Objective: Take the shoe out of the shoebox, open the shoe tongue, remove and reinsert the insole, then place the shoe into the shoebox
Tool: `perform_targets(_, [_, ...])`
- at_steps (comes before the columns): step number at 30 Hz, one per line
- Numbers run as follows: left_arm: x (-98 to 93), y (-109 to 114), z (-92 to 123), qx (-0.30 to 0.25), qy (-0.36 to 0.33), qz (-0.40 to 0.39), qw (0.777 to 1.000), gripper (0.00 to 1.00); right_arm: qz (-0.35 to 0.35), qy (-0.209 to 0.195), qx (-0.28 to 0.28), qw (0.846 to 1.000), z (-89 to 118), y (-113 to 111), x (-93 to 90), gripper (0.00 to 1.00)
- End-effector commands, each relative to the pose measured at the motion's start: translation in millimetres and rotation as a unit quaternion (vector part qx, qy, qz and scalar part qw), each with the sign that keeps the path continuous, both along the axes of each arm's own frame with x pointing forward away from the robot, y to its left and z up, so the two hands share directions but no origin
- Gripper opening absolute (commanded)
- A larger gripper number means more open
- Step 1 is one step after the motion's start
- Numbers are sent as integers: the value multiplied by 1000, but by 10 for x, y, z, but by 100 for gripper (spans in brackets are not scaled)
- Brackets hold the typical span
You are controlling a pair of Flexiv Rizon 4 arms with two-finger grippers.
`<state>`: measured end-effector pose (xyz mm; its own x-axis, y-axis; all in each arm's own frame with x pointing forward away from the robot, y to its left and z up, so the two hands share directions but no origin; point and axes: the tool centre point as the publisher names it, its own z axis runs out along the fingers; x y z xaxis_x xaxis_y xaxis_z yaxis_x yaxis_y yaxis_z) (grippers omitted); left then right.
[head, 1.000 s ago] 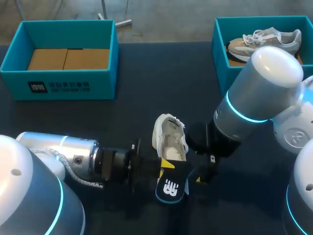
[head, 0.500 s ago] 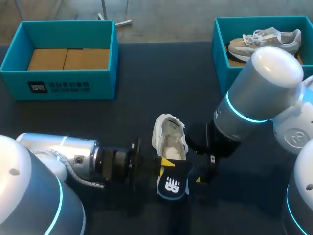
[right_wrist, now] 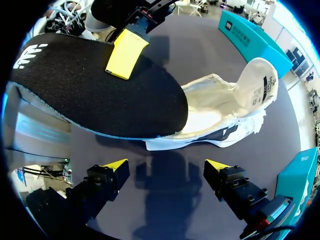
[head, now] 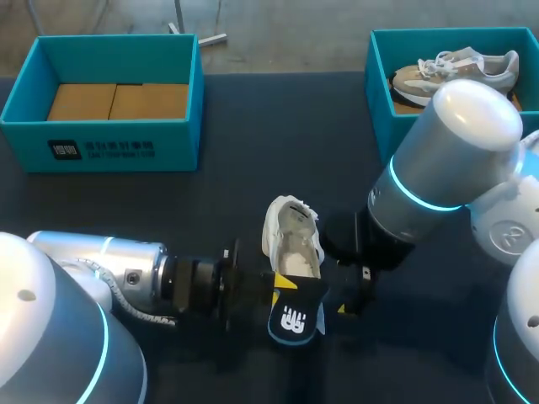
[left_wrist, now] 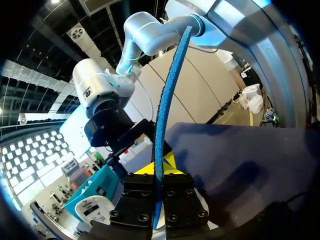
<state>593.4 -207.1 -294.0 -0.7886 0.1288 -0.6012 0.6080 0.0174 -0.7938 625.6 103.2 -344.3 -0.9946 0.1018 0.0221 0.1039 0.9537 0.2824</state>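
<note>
Left gripper (left_wrist: 159, 172) clenched on insole (head: 296, 318), plain end angled over white shoe (head: 292, 236) opening, likely lining up reinsertion. Shoe sits mid-counter (head: 253, 126), out of shoebox. Right gripper (right_wrist: 166, 167) released, just beside shoe, probably ready to steady it.
</note>
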Motion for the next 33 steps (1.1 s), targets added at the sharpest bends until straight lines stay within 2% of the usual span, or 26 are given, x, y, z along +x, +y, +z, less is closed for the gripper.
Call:
perform_targets(1, [9, -8, -20, 1, 1, 1, 1000, 0, -1, -1, -1, 1000, -13, 9, -10, 100])
perform_targets(33, [131, -19, -141, 8, -1, 41, 999, 0, -1, -1, -1, 1000, -13, 9, -10, 100])
